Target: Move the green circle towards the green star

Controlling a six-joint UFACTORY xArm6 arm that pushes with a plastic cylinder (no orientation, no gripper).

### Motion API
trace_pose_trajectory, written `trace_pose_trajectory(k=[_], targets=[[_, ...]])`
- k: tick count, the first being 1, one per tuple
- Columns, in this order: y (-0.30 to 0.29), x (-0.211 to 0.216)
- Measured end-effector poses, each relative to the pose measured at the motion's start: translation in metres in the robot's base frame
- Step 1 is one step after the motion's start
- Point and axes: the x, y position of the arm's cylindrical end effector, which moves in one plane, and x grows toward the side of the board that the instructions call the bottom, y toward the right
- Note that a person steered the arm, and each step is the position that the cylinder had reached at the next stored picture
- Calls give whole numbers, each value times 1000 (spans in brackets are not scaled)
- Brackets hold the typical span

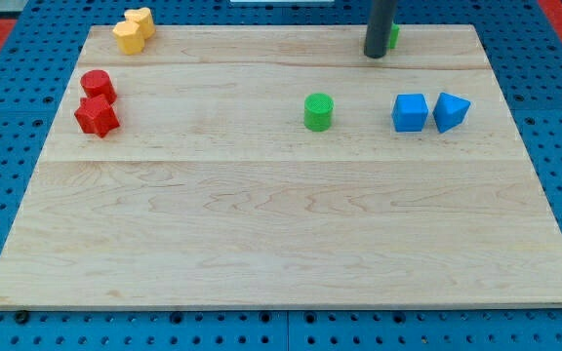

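Note:
The green circle [318, 111] is a short green cylinder standing on the wooden board [281, 234], right of centre in the upper half. The green star [393, 35] is near the view's top, mostly hidden behind my rod, with only a green sliver showing at the rod's right side. My tip [376, 55] rests on the board just left of and touching or nearly touching the green star. The tip is above and to the right of the green circle, well apart from it.
A blue cube [410, 112] and a blue triangular block [451, 111] sit right of the green circle. A red cylinder [97, 85] and red star-like block [96, 116] are at the left. Two yellow blocks [134, 30] sit at the top left.

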Motion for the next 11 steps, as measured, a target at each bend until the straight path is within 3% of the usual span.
trace_pose_trajectory(k=[3,4,5,7,11], targets=[[-43,149],[-87,154],[-110,121],[-88,47],[-19,73]])
